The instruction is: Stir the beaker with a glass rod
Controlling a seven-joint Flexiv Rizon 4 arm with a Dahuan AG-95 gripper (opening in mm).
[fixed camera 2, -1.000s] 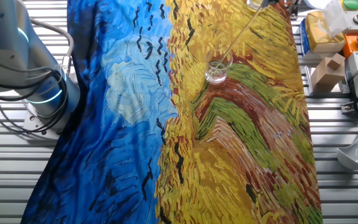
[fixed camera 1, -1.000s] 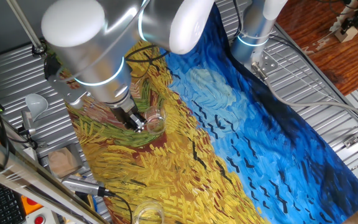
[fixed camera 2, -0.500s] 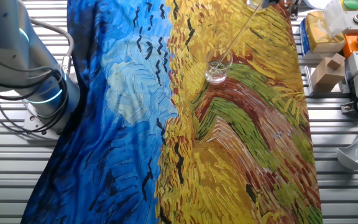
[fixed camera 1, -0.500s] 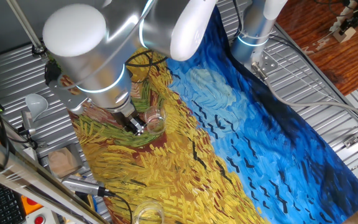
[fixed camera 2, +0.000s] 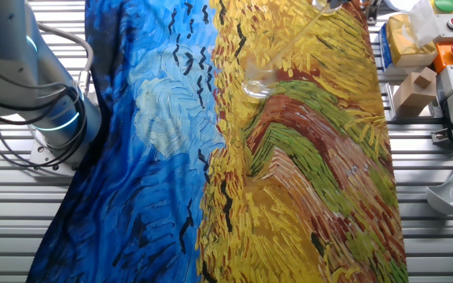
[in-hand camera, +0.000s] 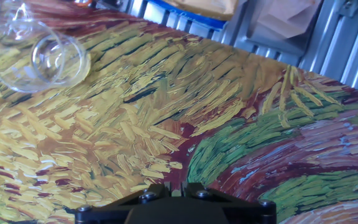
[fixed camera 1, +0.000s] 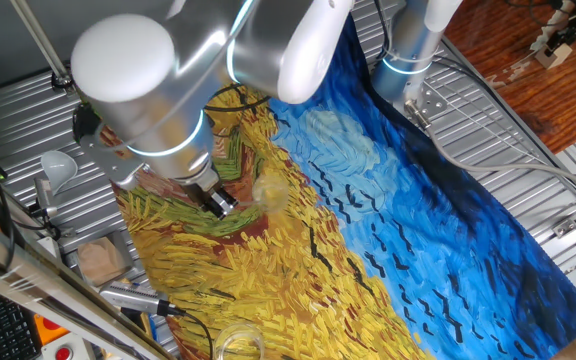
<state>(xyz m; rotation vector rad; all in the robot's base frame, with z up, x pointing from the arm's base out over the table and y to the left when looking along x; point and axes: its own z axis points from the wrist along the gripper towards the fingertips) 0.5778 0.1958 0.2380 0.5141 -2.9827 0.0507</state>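
The beaker (in-hand camera: 39,57) stands upright on the painted cloth (fixed camera 2: 305,181), blurred in both fixed views. The rod (fixed camera 2: 293,45) slants from it up toward the gripper (fixed camera 1: 218,202), whose jaws' opening I cannot tell

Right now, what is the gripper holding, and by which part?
The gripper holds the glass rod by its upper end; its lower end reaches the beaker.
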